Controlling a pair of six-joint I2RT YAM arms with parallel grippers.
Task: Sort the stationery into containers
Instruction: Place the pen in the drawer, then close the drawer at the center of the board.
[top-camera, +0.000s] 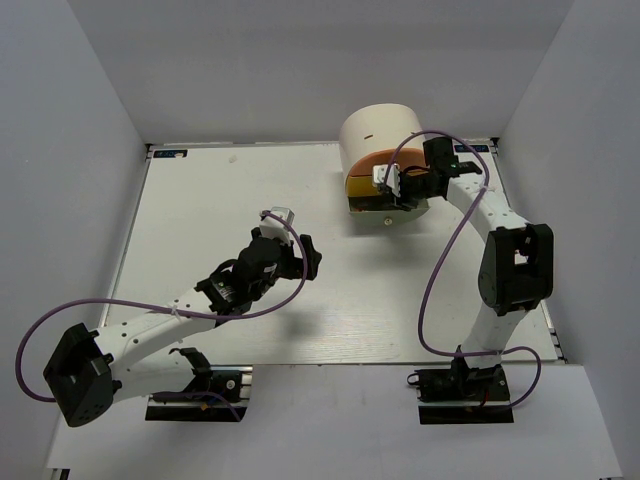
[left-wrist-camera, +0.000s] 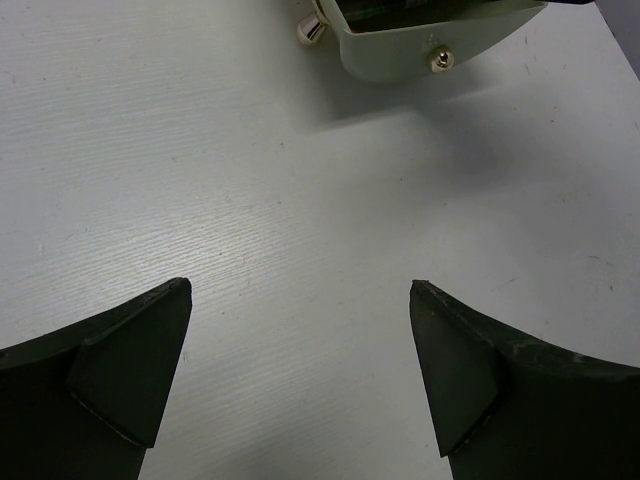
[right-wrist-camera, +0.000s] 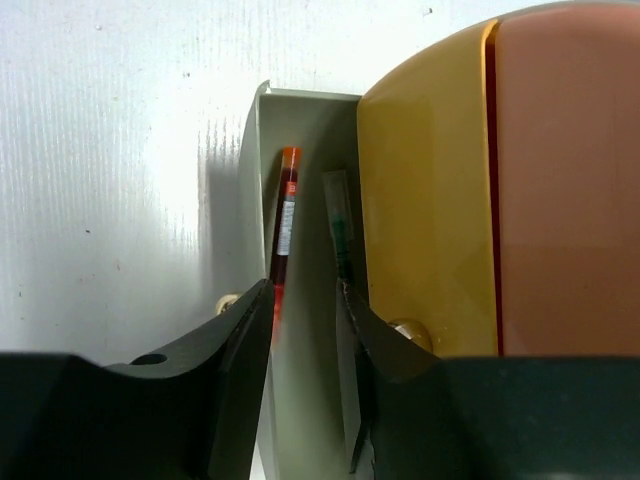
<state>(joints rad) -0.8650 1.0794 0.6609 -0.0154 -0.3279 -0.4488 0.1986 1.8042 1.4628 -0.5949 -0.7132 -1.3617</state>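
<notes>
Right claw (right-wrist-camera: 307, 285) is over the pulled-out green drawer (right-wrist-camera: 305, 140) of the unit (top-camera: 375, 125). Its jaws are narrow and only bare drawer floor shows in the gap, so I read it as holding nothing. Red pen (right-wrist-camera: 286, 215) and white pen (right-wrist-camera: 338, 215) lie in that drawer side by side, one roughly in line with each fingertip. Their long axes run parallel to the fingers and to the drawer's front wall. Their near ends run under the fingers, so I can't see those. Yellow front (right-wrist-camera: 420, 200) overlaps the drawer's inner side, with the orange front (right-wrist-camera: 570, 180) beyond it. Left claw (left-wrist-camera: 300, 285) is wide with nothing in it, well above the table (left-wrist-camera: 250, 180). It's well apart from the unit and looks at the green drawer's knob (left-wrist-camera: 437, 60) from the front. No loose stationery shows in any view, so my guess is the sorting is about done and what's left is shutting the green drawer. Key geometry: the drawer front is on the side of the right claw away from the unit body, and closing travel runs across the pens' axis, not along it. Right arm is far nearer but sits above the tray, so it would need to lift out and get outside the front wall first. Left is farther but faces the knob. Risk: a fingertip dragging a pen on the way out.
</notes>
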